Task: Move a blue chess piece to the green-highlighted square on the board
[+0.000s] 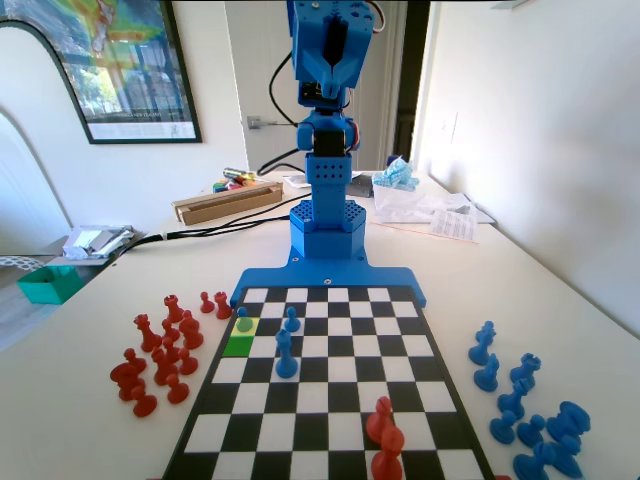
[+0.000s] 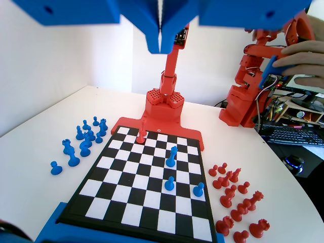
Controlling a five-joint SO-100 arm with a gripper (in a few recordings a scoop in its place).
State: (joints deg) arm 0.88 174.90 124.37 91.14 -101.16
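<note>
Surface: a white table (image 1: 560, 290) carries the board (image 1: 330, 385), black-and-white chequered with a black rim, joined at its far end in the fixed view to the blue robot base. Room: white walls, a framed poster on the wall at upper left of the fixed view, and a pale door behind the arm. Behind the base lie a long cardboard box (image 1: 228, 201), clear plastic bags and papers; a teal tray (image 1: 48, 283) sits at the left table edge.

Tool: in the wrist view the tool (image 2: 161, 43) hangs high above the board, its two blue jaws pressed together with only a thin seam between them, holding nothing.

Task items: the blue chess piece (image 1: 242, 321) stands on the pale yellow square, far below the tool, at the left edge of the board in the fixed view. In the wrist view the same pawn (image 2: 198, 189) is below and right of the tool. The green-highlighted square (image 1: 238, 346) adjoins the yellow one on its near side and is vacant.

Other pieces: a taller slim blue piece (image 1: 286, 354) and another blue pawn (image 1: 291, 320) stand nearby; two red pieces (image 1: 384, 435) stand at the near end.

Edges: captured red pieces (image 1: 165, 350) crowd the table just left of the board; spare blue pieces (image 1: 530, 415) lie right. The central squares are open.

Writing: none legible.
</note>
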